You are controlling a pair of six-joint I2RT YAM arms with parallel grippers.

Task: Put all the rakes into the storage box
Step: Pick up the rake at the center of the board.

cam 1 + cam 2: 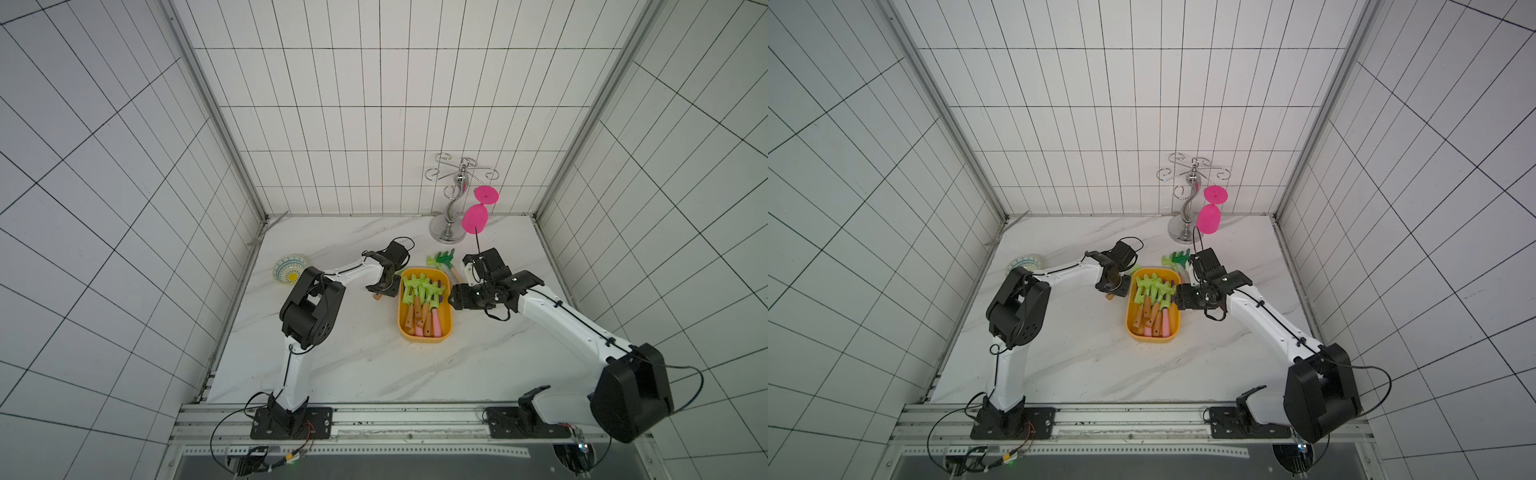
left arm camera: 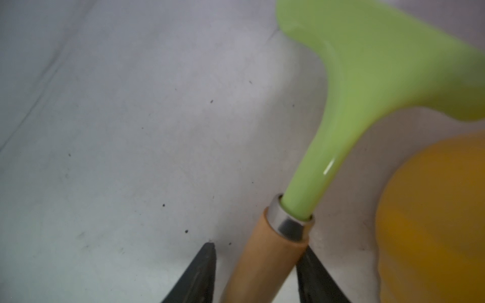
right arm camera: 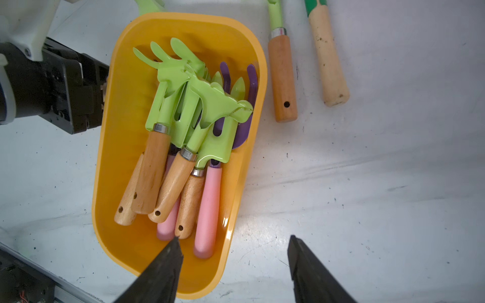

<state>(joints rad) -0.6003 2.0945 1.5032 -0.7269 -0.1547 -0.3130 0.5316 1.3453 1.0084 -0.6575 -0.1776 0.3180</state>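
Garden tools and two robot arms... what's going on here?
The robot is packing garden tools into a yellow box, which already holds a pile of them. The left claw straddles the wooden handle of a green rake lying on the table beside the box, not yet clamped. The right claw hangs open and empty over the box's edge. Two spare tools lie on the table past the box.
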